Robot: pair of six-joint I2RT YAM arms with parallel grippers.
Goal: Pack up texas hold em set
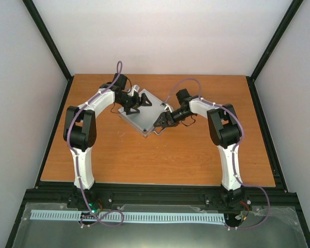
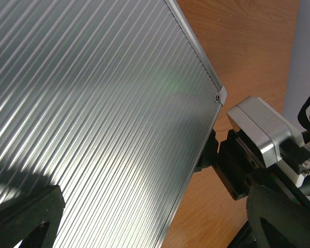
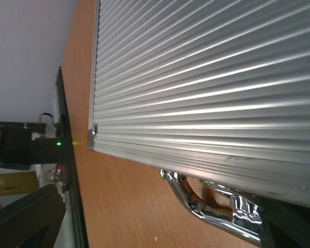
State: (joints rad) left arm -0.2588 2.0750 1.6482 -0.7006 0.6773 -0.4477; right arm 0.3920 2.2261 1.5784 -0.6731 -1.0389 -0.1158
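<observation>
- Top external: silver case (image 1: 143,118) lies shut on bench (image 1: 160,160), toward 12 o'clock from centre.
- Left hand (image 1: 136,102) released, spread over the lid.
- Right hand (image 1: 161,122) also released, at case's 5 o'clock edge by chrome handle (image 3: 212,206).
- Step: probably securing the shut case, near done.
- Next: likely fasten that front edge; latches not visible.

Inward-facing left end effector (image 1: 137,103) and right end effector (image 1: 160,122) gape.
</observation>
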